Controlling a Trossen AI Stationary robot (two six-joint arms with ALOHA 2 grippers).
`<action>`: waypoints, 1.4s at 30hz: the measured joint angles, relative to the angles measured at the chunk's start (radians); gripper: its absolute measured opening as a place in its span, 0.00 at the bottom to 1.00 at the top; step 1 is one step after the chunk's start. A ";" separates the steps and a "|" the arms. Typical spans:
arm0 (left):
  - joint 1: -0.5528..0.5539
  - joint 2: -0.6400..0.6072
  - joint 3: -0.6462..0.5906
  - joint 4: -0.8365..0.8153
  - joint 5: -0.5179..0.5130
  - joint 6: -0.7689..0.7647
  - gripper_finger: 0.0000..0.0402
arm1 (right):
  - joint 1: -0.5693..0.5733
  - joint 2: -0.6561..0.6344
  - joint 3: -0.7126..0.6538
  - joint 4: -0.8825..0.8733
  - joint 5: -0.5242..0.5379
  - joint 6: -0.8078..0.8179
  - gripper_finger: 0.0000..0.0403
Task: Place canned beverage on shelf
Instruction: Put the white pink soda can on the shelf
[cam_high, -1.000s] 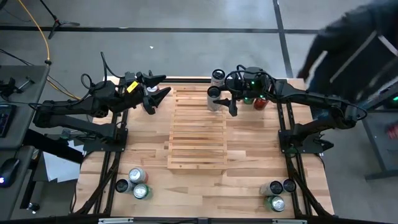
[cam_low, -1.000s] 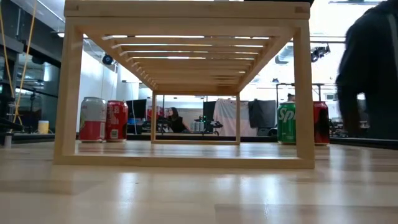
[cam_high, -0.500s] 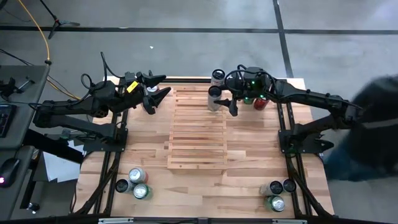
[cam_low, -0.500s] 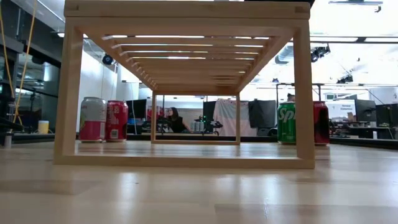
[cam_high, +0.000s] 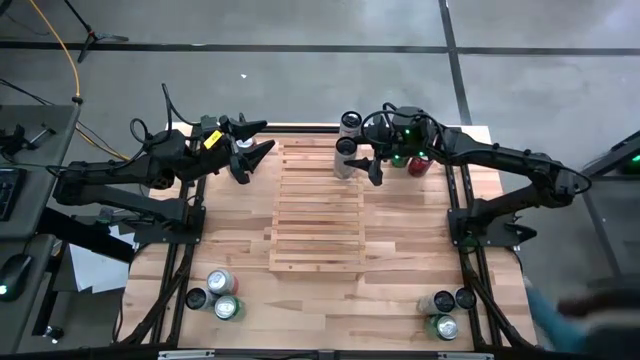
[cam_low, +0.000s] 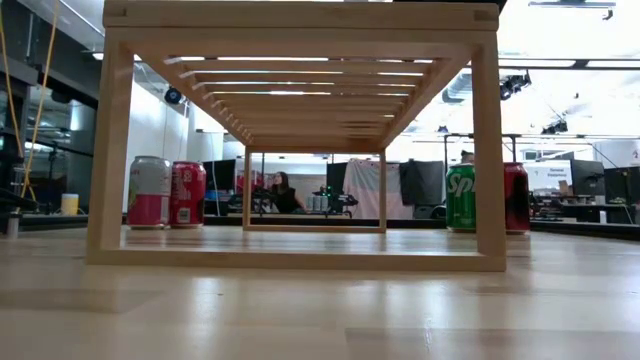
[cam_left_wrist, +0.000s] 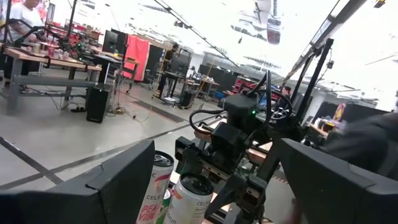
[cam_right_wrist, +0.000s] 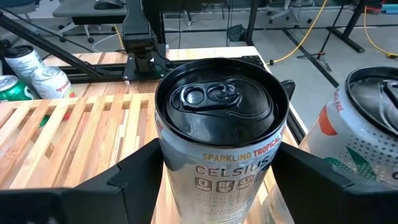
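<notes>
1. We see the shelf (cam_high: 316, 206), a pale slatted wooden rack, standing in the middle of the tabletop (cam_high: 400, 245) between the two arms.
2. Our right gripper (cam_high: 358, 163) sits at the far right corner of the shelf, with its fingers on either side of a white Celsius can (cam_right_wrist: 219, 140).
3. In the right wrist view the can stands upright between the two dark fingers (cam_right_wrist: 134, 177), black lid up; they flank it closely, but we cannot tell whether they are pressing it or standing just off it.
4. From above, the can (cam_high: 343, 160) is at the shelf's far right edge, over the slats, and we cannot tell whether it rests on them.
5. A second white can (cam_high: 350, 123) stands just beyond the shelf's far edge, close to the first.
6. A green can (cam_high: 400, 158) and a red can (cam_high: 419, 165) stand on the tabletop just right of the right gripper.
7. Our left gripper (cam_high: 252, 148) hovers near the far left corner of the shelf, fingers spread wide and holding nothing.
8. Its wrist view looks across at the right arm and the two white cans.
9. Three more cans (cam_high: 215, 295) cluster at the near left of the tabletop, and another three (cam_high: 445, 310) at the near right.
10. In the low view, two cans (cam_low: 165, 192) show just right of the shelf's near left leg and two at the right.
</notes>
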 joint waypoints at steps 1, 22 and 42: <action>0.000 0.000 0.000 0.000 0.000 0.000 0.83 | 0.000 0.000 0.000 0.000 0.000 0.001 0.67; 0.000 0.000 0.000 0.000 -0.001 0.003 0.83 | 0.001 0.001 0.000 0.000 0.003 0.025 0.67; 0.000 -0.013 -0.001 -0.003 -0.002 0.038 0.83 | -0.002 0.000 0.194 -0.333 0.027 0.015 0.94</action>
